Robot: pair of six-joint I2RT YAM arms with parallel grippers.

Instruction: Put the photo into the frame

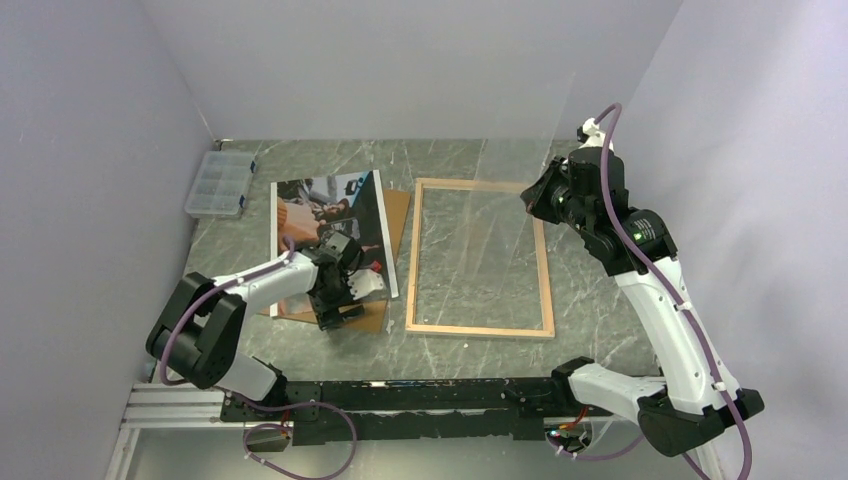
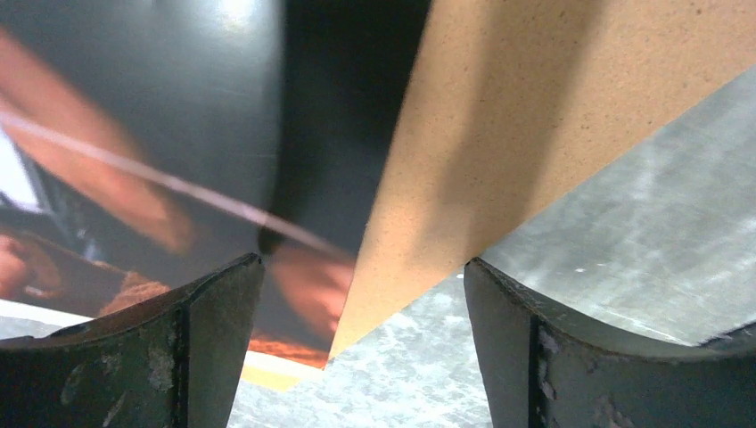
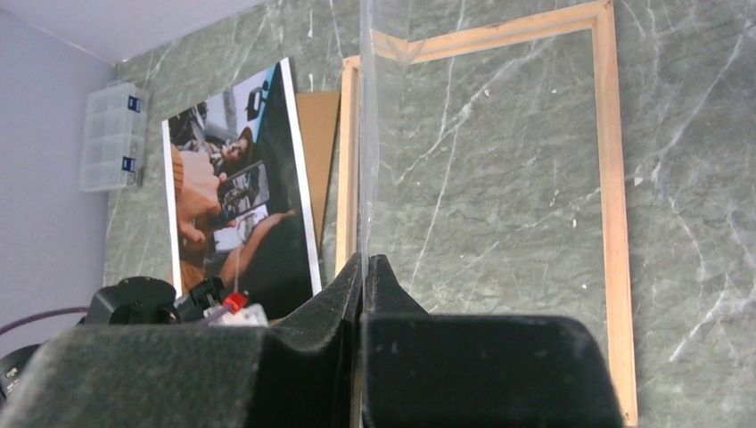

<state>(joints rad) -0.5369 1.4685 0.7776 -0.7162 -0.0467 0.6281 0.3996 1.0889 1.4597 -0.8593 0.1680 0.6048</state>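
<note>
right jaws pinch the clear pane [image 3: 367,134] upright above the frame [image 1: 480,329] (likely freeing its opening); left jaws gape empty over the photo [image 1: 300,205].

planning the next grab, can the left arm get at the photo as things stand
Probably yes. The left gripper is open right above the photo, which lies on top of the backing panel with nothing over it. The right gripper, shut on the clear pane, is off by the frame.
</note>
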